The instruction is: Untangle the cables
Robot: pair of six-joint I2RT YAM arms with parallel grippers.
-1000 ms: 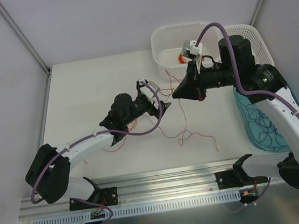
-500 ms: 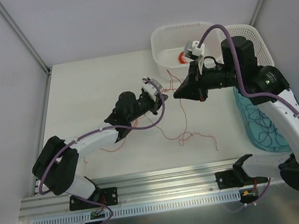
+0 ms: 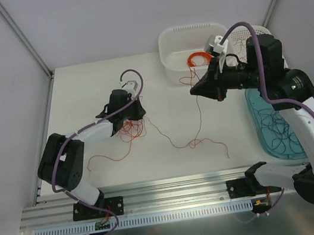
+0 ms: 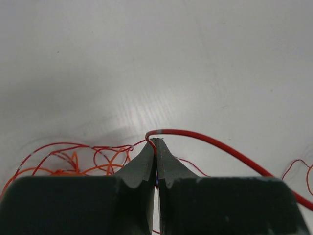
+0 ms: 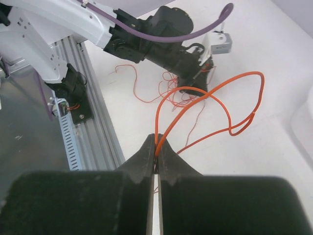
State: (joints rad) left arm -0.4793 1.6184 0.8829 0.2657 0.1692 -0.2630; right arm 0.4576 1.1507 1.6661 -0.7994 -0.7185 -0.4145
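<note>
The cables (image 3: 130,131) are thin red and orange wires, bunched in a scribbly clump on the white table under my left gripper (image 3: 134,117). One long strand (image 3: 173,145) trails right across the table and climbs to my right gripper (image 3: 194,92). In the left wrist view, my left gripper (image 4: 156,145) is shut on a red cable (image 4: 215,144), with the clump (image 4: 73,159) to its left. My right gripper (image 5: 156,144), lifted above the table, is shut on an orange cable (image 5: 230,105) that loops out ahead of it.
A white tub (image 3: 189,37) at the back holds a neat orange ring coil (image 3: 198,59). A white basket (image 3: 263,33) sits behind the right arm. A teal tray (image 3: 255,119) with dark wire loops lies at the right edge. A metal rail (image 3: 157,193) runs along the front.
My left gripper has shut on a red strand and swung left and down. The right gripper has drifted slightly right and up, and the wires are now drawn out between the two.
</note>
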